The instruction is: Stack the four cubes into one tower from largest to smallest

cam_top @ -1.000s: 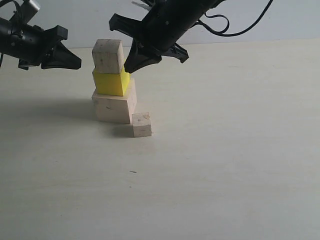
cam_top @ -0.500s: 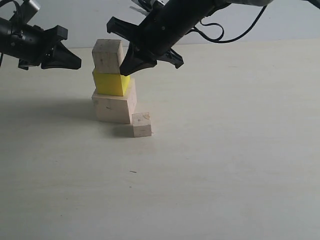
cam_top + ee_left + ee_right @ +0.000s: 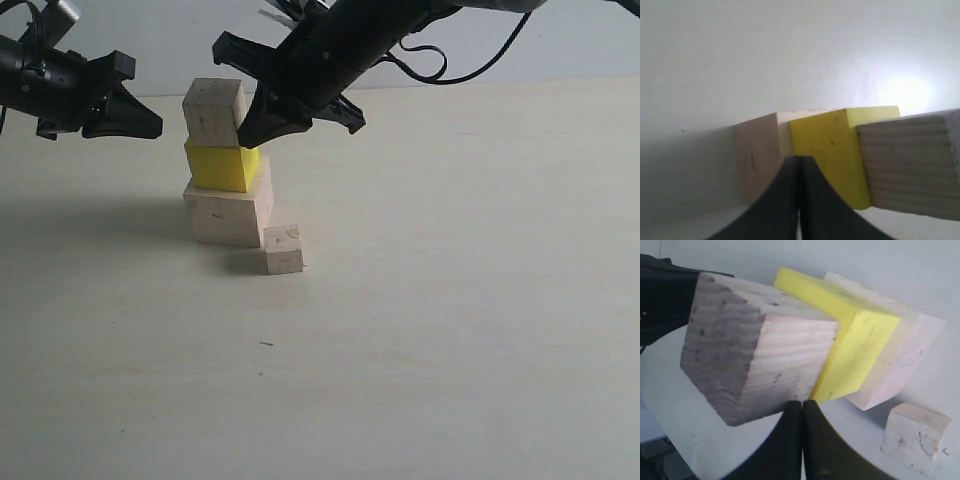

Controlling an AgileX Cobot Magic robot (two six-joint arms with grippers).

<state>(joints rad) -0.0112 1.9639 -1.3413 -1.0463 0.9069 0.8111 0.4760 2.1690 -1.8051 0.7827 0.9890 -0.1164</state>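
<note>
Large wood cube point(image 3: 228, 212): pale bare wood, a few faint dark marks on its face.
Yellow cube point(image 3: 221, 167): bright, plain yellow.
Medium wood cube point(image 3: 213, 111): pale wood; one greyer face with fine grain lines and dark specks.
Small wood cube point(image 3: 284, 249): pale wood, small dark marks.
Bench point(image 3: 450, 300): cream, faintly streaked, one tiny dark fleck toward the near edge.
My left gripper point(image 3: 152, 129): matt black.
My right gripper point(image 3: 246, 139): matt black too.

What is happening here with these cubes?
A two-armed robot is stacking cubes. The large wood cube is at the bottom, the yellow cube on it, the medium wood cube on top. The small wood cube waits on the table beside the base. The right gripper, jaws shut, is close against the top cube; the left gripper, also shut, hovers apart.
</note>
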